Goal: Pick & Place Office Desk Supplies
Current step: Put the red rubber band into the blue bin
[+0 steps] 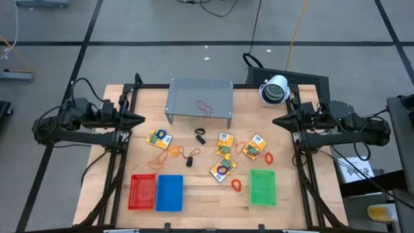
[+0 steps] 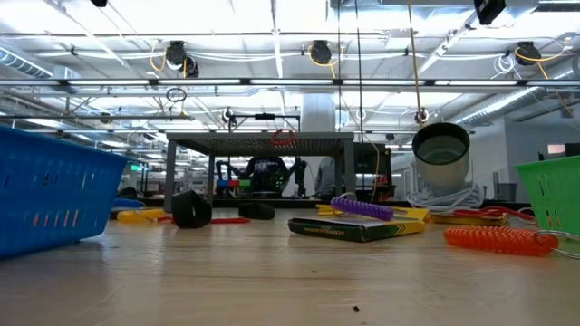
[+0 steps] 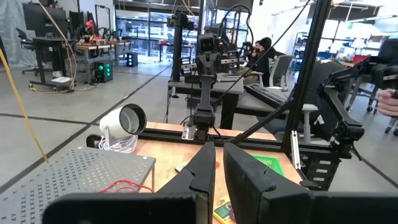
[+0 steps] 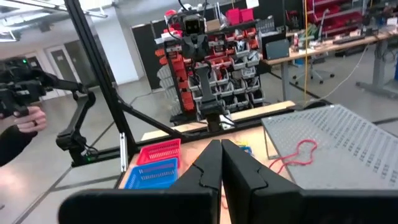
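Empty, the left gripper (image 1: 141, 119) slightly open and the right gripper (image 1: 277, 121) closed, the two hang parked at opposite table edges, apparently clear of the work, while the yellow-orange packets (image 1: 224, 144), red rubber-band loops (image 1: 236, 184) and black clips (image 1: 200, 136) lie scattered mid-table between shelf (image 1: 200, 94) and baskets (image 1: 169, 192).
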